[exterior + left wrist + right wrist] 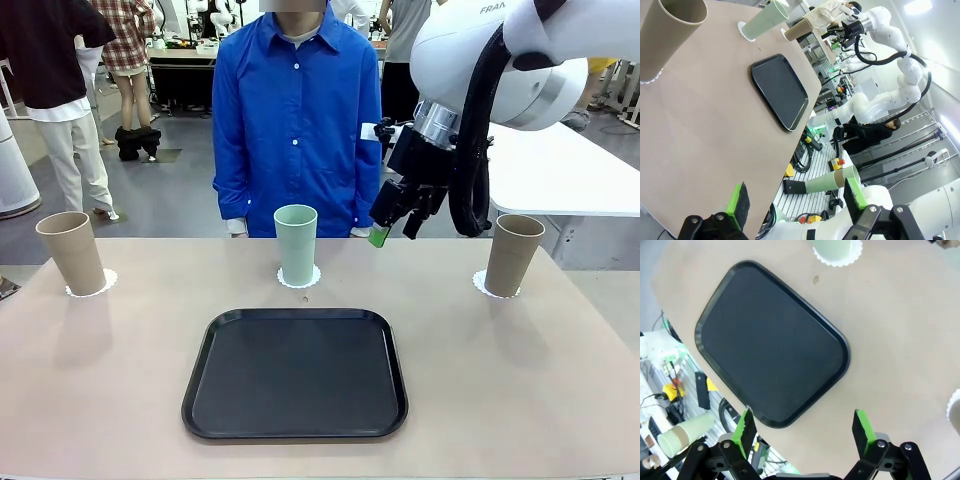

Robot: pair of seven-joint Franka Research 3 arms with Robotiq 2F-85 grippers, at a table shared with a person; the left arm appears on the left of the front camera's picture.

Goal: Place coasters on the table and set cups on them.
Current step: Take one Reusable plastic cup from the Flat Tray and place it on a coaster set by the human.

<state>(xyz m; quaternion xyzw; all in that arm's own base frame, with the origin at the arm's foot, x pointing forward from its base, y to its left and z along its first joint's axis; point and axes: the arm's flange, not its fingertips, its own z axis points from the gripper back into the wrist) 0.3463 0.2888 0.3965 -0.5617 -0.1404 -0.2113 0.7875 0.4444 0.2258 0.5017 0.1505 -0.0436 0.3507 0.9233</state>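
Three cups upright on the table [100,380], each on a coaster: tan cup [72,252] at 10 o'clock on its coaster [105,285], mint cup [296,243] at 12 on its coaster [314,278], tan cup [513,254] at 2 on its coaster [482,285].

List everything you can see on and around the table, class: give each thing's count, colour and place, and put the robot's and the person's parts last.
Cups: three; tan-brown at far left, mint green at far middle, tan-brown at far right.
Coasters: three, white, one under each cup.
Tray: one, black, empty, near middle of table.
Table: one, beige-pink.
Small speck: one, brownish, between the green cup and the tray.
Person: one, blue shirt, standing at far side.
Right gripper: open, empty, above the table.
Left gripper: open, empty, beyond the table edge.
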